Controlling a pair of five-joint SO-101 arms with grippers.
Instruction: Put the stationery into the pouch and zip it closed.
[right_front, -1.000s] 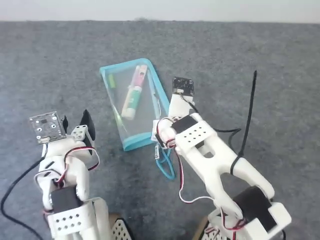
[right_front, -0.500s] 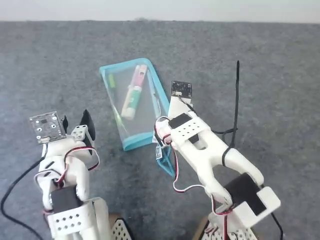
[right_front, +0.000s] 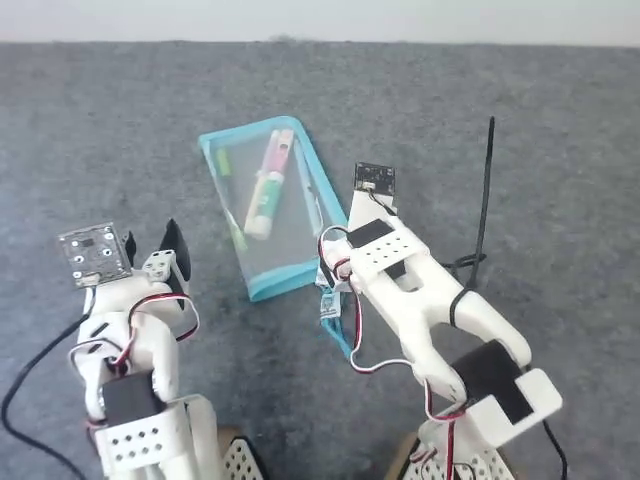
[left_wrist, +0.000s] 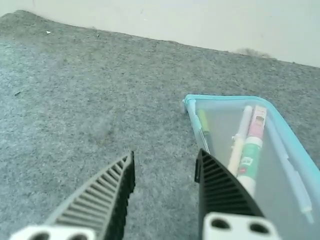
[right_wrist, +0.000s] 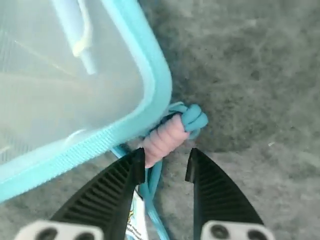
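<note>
A translucent pouch (right_front: 265, 205) with a teal border lies flat on the grey carpet. Inside it are a pink, white and green marker (right_front: 265, 185), a green pen (right_front: 225, 165) and a pale blue pen (right_front: 312, 200). My right gripper (right_wrist: 165, 162) is open at the pouch's (right_wrist: 75, 80) near right corner. The pink zipper pull (right_wrist: 162, 137) and its knotted teal cord (right_wrist: 192, 117) sit just off its fingertips, with the pull against one finger. My left gripper (left_wrist: 165, 160) stands open over bare carpet, short of the pouch (left_wrist: 250, 145).
The teal cord loop (right_front: 338, 325) trails on the carpet under the right arm. A black cable (right_front: 485, 190) rises beside that arm. A pale wall (left_wrist: 200, 20) borders the carpet's far edge. Open carpet lies left of and behind the pouch.
The right arm has swung and its wrist has shifted slightly to the right at the pouch's corner; its black cable has swayed. The pouch's near end has shifted slightly to the right; the left arm has not moved.
</note>
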